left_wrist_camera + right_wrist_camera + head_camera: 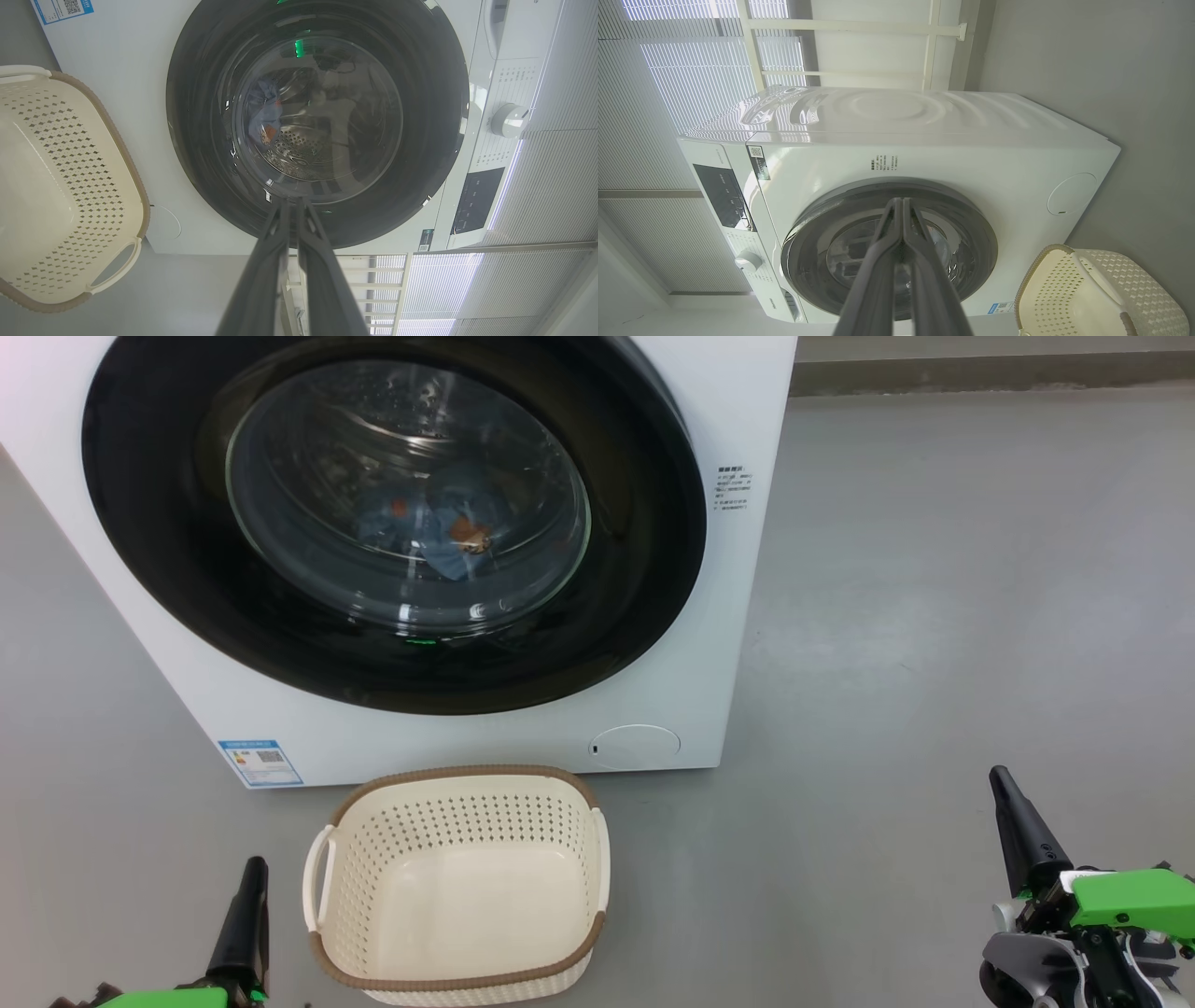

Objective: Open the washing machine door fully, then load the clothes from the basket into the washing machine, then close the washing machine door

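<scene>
Ahead of my left gripper [253,870] & right gripper [1002,778], both closed, empty: door [523,663] shut w/ clothes [450,527] inside, basket [448,821] empty. Looks done; next, just back off.

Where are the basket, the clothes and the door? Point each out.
basket [457,821]: head view, inner back wall.
clothes [448,537]: head view, blue fabric behind the door glass.
door [644,569]: head view, black ring right of the glass.
</scene>
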